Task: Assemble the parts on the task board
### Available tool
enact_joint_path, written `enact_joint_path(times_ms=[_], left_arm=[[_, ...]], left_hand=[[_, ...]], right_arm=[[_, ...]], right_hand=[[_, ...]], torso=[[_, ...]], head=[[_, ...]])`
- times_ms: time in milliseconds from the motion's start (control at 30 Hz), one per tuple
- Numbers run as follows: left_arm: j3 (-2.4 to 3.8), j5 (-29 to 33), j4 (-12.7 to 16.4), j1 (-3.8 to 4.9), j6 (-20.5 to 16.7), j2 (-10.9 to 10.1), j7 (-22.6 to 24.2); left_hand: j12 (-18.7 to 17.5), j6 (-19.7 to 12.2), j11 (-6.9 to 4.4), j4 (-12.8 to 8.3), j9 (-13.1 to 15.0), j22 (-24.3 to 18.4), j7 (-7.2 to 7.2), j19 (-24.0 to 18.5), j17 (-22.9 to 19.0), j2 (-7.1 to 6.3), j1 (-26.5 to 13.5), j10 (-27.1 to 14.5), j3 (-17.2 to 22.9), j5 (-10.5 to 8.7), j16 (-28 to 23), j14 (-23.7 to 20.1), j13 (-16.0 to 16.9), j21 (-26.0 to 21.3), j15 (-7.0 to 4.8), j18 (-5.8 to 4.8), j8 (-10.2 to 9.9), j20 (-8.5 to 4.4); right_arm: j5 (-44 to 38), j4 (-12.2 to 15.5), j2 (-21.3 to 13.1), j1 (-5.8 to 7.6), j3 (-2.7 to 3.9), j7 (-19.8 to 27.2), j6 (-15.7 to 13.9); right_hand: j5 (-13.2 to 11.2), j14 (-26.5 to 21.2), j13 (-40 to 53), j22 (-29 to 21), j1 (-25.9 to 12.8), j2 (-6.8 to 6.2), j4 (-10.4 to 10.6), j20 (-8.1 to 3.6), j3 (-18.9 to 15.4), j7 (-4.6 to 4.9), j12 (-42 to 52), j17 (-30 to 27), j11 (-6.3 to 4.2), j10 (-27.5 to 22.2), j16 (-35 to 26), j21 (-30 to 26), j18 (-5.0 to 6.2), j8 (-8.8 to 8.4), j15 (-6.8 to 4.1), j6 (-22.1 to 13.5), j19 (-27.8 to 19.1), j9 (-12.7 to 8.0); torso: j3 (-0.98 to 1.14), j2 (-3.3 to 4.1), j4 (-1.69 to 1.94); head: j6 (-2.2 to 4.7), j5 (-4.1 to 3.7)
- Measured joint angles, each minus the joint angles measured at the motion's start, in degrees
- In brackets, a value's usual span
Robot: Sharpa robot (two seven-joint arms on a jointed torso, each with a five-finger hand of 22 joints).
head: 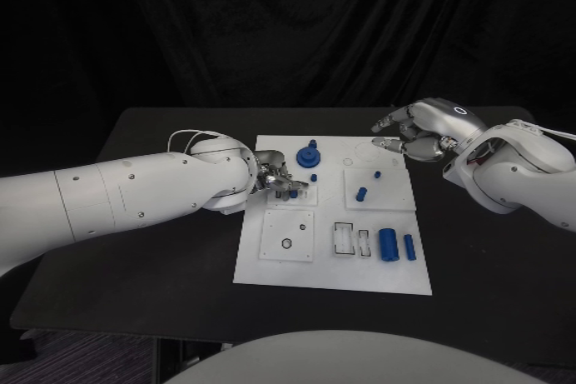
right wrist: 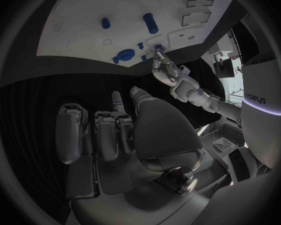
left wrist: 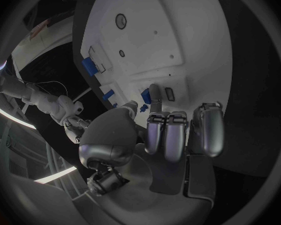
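Head view: the left hand (head: 279, 182) pinches a small blue part (head: 296, 194) at centre-left of the task board (head: 336, 280), probably inserting it; next needs careful alignment. The right hand (head: 414, 132), upper right, is empty with curled fingers.

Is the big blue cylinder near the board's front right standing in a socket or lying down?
Lying down. The big blue cylinder rests lengthwise on the task board, beside a thinner blue pin, with neither hand near it.

Task board (head: 360, 276) at table (head: 144, 292) centre; round part (head: 309, 158) at its far edge; two long parts (head: 389, 244) side by side near right.
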Motion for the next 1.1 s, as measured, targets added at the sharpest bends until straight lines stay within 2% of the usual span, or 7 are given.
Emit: enact_joint_path(times_ms=[100, 300, 367, 433, 733, 867, 1100], left_arm=[[-0.06, 0.0, 0.4, -0.13, -0.7, -0.5, 0.2], [-0.08, -0.1, 2.1, -0.15, -3.2, -2.4, 1.0], [-0.11, -0.3, 3.0, 0.00, -4.3, -3.3, 1.4], [-0.18, -0.5, 3.5, 0.53, -5.1, -3.9, 1.8], [-0.04, -1.4, 3.3, 4.79, -6.5, -5.7, 4.2], [-0.05, -1.6, 1.1, 5.52, -5.6, -5.7, 5.5], [-0.09, -1.0, -3.6, 5.85, -3.0, -4.2, 5.9]], left_hand=[[0.0, -1.2, 0.00, 0.0, 5.2, 0.0, -0.27, 0.2, 0.0, 0.40, 0.4, 0.0, -1.4, 0.00, 0.0, 0.0, 0.0, 0.0, 0.00, 0.00, 3.0, -0.20], [0.0, -2.2, -0.21, -0.2, 9.4, 0.0, -0.74, 0.6, 0.0, 0.60, 2.2, 0.2, -2.2, 0.95, 0.0, 0.0, 0.0, 0.0, 0.00, 0.00, 5.5, -0.59], [0.0, -2.8, -0.21, -0.4, 10.6, 0.0, -0.71, 0.8, 0.0, 0.43, 3.5, 0.2, -2.6, 1.88, 0.0, 0.0, 0.0, 0.0, -0.02, -0.01, 6.1, -0.40], [0.0, -3.4, -0.21, -0.7, 11.8, 0.0, -0.74, 1.0, 0.0, 0.08, 5.5, 0.2, -2.8, 4.74, 0.0, -0.2, 0.0, 0.0, -0.21, -0.01, 6.4, -0.60], [0.0, -4.6, -0.21, -1.0, 13.2, 0.0, -0.72, 1.0, 0.0, -0.04, 10.1, 0.2, -3.4, 6.90, 0.0, 0.0, 0.0, 0.0, -0.43, -0.01, 6.4, -0.60], [0.0, -4.6, -0.21, -1.4, 13.4, 0.0, -0.72, 1.3, 0.0, -0.11, 11.5, 0.2, -3.4, 6.90, 0.0, 0.0, 0.0, 0.0, -0.43, -0.01, 6.4, -0.59], [0.0, -5.1, -0.21, -1.4, 13.4, 0.0, -0.70, 1.4, 0.0, 0.21, 12.4, 0.2, -3.4, 6.86, 0.0, 0.0, 0.0, 0.2, -0.43, -0.01, 6.0, -0.60]], right_arm=[[0.0, 0.0, -0.1, 0.00, 0.00, -0.1, 0.1], [0.0, 0.2, -0.5, 0.00, 0.01, -0.2, 0.2], [0.0, 0.2, -0.7, 0.00, 0.01, -0.2, 0.2], [0.0, 0.2, -0.9, 0.00, 0.01, -0.3, 0.2], [0.0, 0.3, -1.1, 0.00, 0.01, -0.6, 0.2], [0.0, 0.1, -1.0, 0.00, 0.00, -0.7, 0.2], [0.0, -0.2, -0.7, 0.00, 0.00, -0.8, 0.3]], right_hand=[[0.0, 0.0, 0.0, 0.0, 0.0, 0.00, 0.0, 0.00, 0.0, 0.00, 0.0, 0.0, 0.00, 0.0, 0.0, 0.0, 0.00, 0.00, 0.00, 0.0, 0.0, 0.0], [0.2, 0.0, 0.0, 0.0, 0.0, 0.00, 0.0, 0.00, 0.0, 0.00, 0.0, 0.0, 0.00, 0.0, 0.0, 0.0, 0.00, 0.00, 0.00, 0.0, 0.0, 0.0], [0.2, 0.0, 0.0, 0.0, 0.0, 0.00, 0.0, 0.00, 0.0, 0.00, 0.0, 0.0, 0.00, 0.0, 0.0, 0.0, 0.00, 0.00, 0.00, 0.0, 0.0, 0.0], [0.2, 0.0, 0.0, 0.0, 0.0, 0.00, 0.0, 0.00, 0.0, 0.00, 0.0, 0.0, 0.00, 0.0, 0.0, 0.0, 0.00, 0.00, 0.00, 0.0, 0.0, 0.0], [0.2, 0.0, 0.0, 0.0, 0.0, 0.00, 0.0, 0.00, 0.0, 0.00, 0.0, 0.0, 0.00, 0.0, 0.0, 0.0, 0.00, 0.00, 0.00, 0.0, 0.0, 0.0], [0.2, 0.0, 0.0, 0.0, 0.0, 0.00, 0.0, 0.00, 0.0, 0.00, 0.0, 0.0, 0.00, 0.0, 0.0, 0.0, 0.00, 0.00, 0.00, 0.0, 0.0, 0.0], [0.2, 0.0, 0.0, 0.0, 0.0, 0.00, 0.0, 0.00, 0.0, -0.20, 0.0, 0.0, 0.00, 0.0, 0.0, 0.0, 0.00, 0.00, 0.00, 0.2, 0.0, 0.0]], torso=[[-0.01, 0.01, 0.00], [-0.01, 0.01, 0.01], [-0.01, 0.02, 0.01], [-0.02, 0.03, 0.01], [-0.02, 0.01, -0.07], [0.01, -0.03, -0.07], [0.02, -0.03, -0.07]], head=[[0.00, 0.01], [0.00, 0.18], [0.00, 0.19], [0.00, 0.27], [0.00, 1.02], [0.00, 1.10], [0.00, 1.18]])
